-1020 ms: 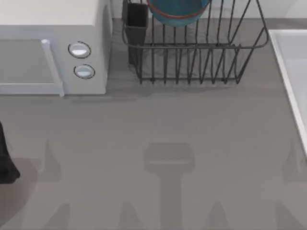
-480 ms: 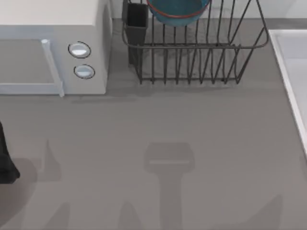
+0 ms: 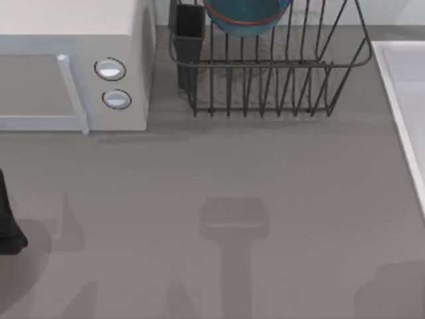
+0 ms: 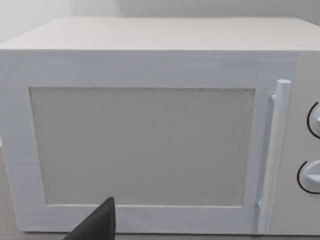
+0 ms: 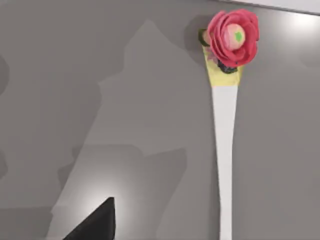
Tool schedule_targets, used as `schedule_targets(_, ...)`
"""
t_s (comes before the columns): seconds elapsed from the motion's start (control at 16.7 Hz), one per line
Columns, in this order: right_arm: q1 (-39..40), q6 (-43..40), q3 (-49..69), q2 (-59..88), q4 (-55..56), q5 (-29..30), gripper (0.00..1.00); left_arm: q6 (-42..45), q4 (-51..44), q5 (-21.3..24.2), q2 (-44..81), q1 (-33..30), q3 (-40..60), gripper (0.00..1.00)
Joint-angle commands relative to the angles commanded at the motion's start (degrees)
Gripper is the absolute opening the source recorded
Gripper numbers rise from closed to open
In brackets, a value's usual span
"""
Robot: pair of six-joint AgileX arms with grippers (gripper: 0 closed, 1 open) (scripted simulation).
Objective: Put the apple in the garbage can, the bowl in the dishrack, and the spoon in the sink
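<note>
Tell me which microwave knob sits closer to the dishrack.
The upper knob, nearer the microwave's top edge; the lower knob sits farther from the dishrack.

Left arm [image 3: 8, 226] matte black; wrist views show black wedge-shaped fingertips [image 4: 97, 225].

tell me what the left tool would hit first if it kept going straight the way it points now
Most likely the white microwave: the left wrist view faces its closed door head-on, with nothing between. How far off it stands is unclear.
</note>
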Motion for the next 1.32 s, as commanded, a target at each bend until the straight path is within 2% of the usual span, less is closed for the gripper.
schedule_targets(0.3,-4.1,-4.9,7.5,10.8,-8.0,-0.4,1.00,0.0,0.0,0.0,0.0,0.0,0.0,1.00)
schedule_targets(0.72,-4.1,-5.1,7.2,11.8,-7.4,-0.5,1.00,0.0,0.0,0.0,0.0,0.0,0.0,1.00)
schedule_targets(1.32,-4.1,-4.7,-5.6,23.4,17.3,-0.5,1.00,0.0,0.0,0.0,0.0,0.0,0.0,1.00)
